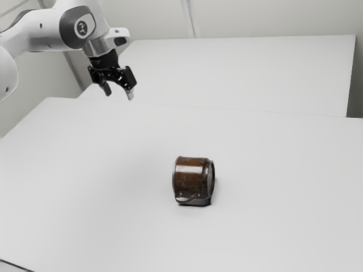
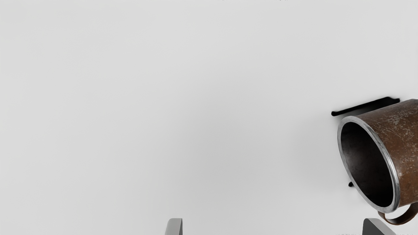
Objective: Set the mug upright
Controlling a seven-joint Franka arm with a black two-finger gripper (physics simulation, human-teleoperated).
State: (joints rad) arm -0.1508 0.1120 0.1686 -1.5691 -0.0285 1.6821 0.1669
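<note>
High over the table at the exterior view's upper left, the gripper hangs well apart from the mug. A brown, worn metal mug lies on its side on the table, its mouth toward the exterior view's left and its handle low on the side facing that camera. In the wrist view the gripper is open, its two fingertips wide apart with nothing between them. The mug is partly cut off there, with its dark inside, silver rim and part of its handle showing beyond one fingertip.
The mug lies on a wide white table. Another white surface stands behind it, with pale walls around. A dark strip crosses the exterior view's lower left corner.
</note>
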